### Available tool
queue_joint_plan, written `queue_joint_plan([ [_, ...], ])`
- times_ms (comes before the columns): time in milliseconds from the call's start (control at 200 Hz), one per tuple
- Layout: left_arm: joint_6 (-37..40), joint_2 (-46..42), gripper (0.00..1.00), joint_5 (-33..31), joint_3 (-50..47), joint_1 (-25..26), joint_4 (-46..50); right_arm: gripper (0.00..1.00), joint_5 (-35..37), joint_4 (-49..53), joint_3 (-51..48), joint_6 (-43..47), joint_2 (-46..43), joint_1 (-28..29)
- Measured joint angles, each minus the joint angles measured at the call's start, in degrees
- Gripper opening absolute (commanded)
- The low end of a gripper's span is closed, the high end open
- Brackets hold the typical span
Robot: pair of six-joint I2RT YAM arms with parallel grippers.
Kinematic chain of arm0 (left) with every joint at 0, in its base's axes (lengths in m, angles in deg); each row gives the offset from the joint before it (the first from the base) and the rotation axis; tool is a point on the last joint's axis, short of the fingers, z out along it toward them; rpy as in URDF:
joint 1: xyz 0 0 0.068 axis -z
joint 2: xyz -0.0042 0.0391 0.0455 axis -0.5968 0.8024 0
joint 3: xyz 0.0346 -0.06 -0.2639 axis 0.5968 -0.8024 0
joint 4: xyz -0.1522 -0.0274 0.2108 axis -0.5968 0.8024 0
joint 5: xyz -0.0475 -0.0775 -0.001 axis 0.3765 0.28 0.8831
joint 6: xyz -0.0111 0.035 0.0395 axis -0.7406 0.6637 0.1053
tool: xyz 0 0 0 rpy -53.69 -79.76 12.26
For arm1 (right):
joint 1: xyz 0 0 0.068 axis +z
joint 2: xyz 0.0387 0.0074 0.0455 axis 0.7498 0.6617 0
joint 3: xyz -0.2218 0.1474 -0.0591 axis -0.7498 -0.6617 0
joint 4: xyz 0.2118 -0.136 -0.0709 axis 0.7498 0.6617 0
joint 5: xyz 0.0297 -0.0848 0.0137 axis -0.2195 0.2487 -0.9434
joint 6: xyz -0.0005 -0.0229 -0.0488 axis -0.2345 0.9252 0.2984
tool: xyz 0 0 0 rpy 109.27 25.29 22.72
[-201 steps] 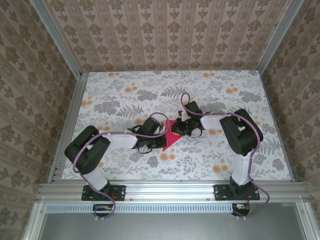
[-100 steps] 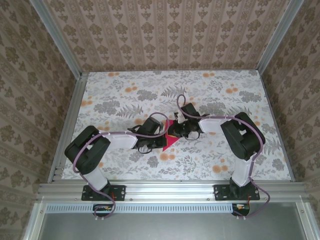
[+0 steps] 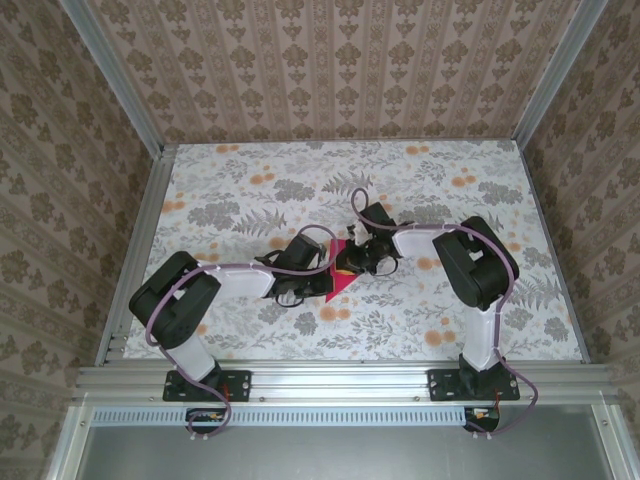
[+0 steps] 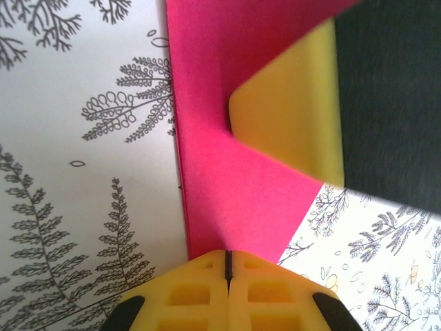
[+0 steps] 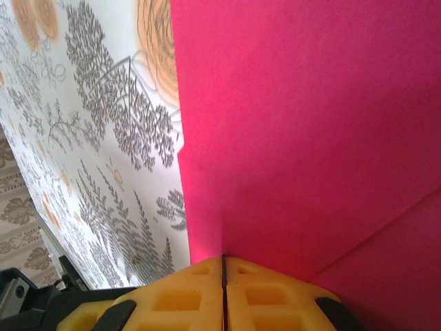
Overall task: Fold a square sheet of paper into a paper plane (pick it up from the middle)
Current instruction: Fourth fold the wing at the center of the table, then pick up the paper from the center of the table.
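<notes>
From above, the square sheet of paper [image 3: 338, 281] sits on the tabletop [image 3: 250, 190] between both arms; opposing pulls could tear it. At the left wrist, the left hand [image 4: 227, 265] is pinched shut on its folded edge, where a slip would skew the crease. At the right wrist, the right hand [image 5: 223, 272] slides its closed fingertips along the paper, risking crumpling.
</notes>
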Motion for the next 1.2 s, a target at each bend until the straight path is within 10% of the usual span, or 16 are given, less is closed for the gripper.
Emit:
queue_joint_plan([
  [745,0.26,0.20,0.02,0.72,-0.15,1.40,-0.42,0.19,9.38,5.88,12.92,3.50,5.27,-12.02],
  [1200,-0.92,-11.76,0.65,-4.81,0.31,-1.05,4.52,0.47,9.97,8.28,0.04,3.58,-16.37,-8.92],
])
